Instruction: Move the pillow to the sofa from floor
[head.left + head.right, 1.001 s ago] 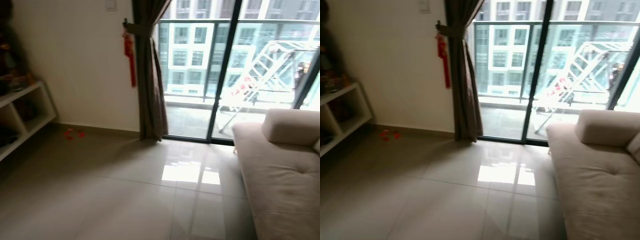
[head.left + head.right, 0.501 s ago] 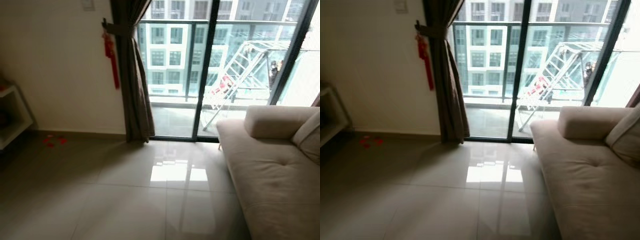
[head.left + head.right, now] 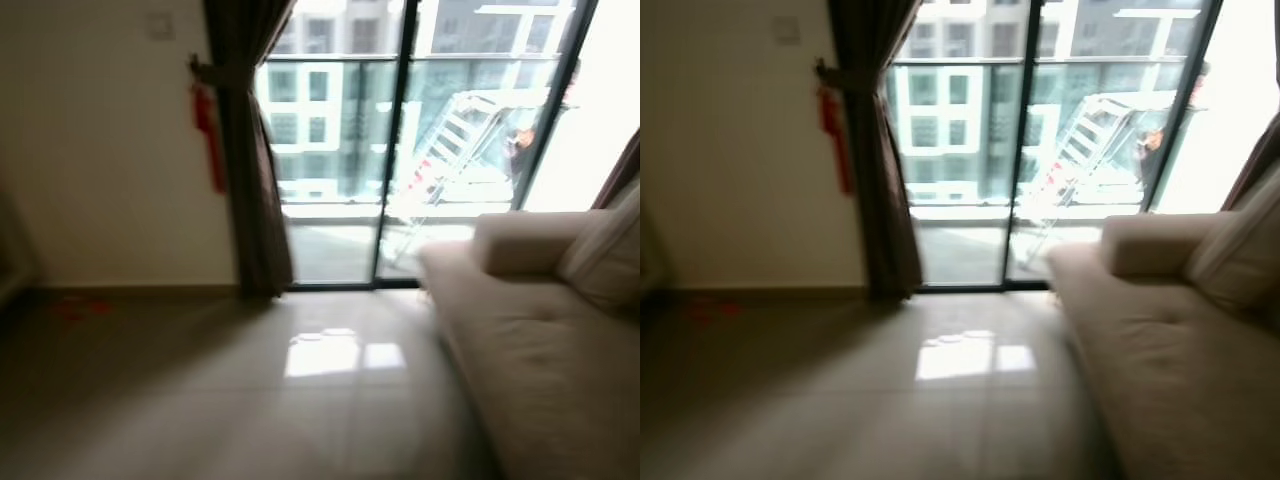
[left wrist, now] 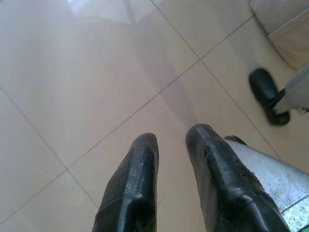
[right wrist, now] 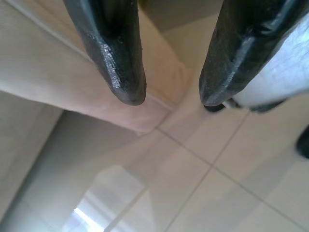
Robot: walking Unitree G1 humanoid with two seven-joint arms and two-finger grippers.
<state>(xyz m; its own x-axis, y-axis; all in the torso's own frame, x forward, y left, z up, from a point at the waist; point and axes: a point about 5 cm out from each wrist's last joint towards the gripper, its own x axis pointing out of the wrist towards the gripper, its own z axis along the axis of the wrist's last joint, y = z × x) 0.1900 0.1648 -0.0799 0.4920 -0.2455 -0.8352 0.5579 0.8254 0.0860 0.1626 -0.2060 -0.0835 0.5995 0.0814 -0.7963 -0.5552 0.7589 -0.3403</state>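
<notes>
Blurred living room with glossy pale tile floor, a bright patch of window light mirrored in the middle. Off-white wall on the left with a switch plate high up. Dark curtain tied back beside it, a red tassel dangling at the tie. Beyond the glass door, a balcony with a white drying rack and apartment blocks behind. A few small red scraps on the tiles near the wall's foot.

Beige sofa along the right, rounded armrest toward the glass. Pale pillow propped on the seat against the backrest, just beside that armrest; cannot tell whether the one meant by the task.

Left gripper hanging low over bare tiles, fingers slightly parted, pinching nothing, with a black rounded foot nearby. Right gripper spread wider, likewise holding nothing, pointing down past a beige sofa edge toward the tiles.
</notes>
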